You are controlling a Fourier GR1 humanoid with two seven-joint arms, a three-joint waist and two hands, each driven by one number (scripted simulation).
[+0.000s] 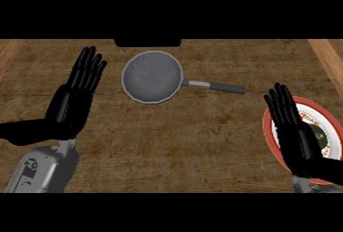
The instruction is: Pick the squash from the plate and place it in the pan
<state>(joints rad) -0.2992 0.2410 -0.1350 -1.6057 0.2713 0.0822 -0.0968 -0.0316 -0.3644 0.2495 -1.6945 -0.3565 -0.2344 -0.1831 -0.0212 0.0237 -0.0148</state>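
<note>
A grey round pan lies on the wooden counter at upper centre, its handle pointing right. A plate with a red rim sits at the right edge, largely hidden behind my right hand. A small dark green and white thing shows on the plate beside the hand; I cannot tell whether it is the squash. My right hand is open, fingers straight up, in front of the plate's left half. My left hand is open at the left, fingers up, well left of the pan.
The brown wooden counter spreads between the two hands and below the pan. A dark object sits at the counter's far edge above the pan. Lighter wood strips run along the far left and far right sides.
</note>
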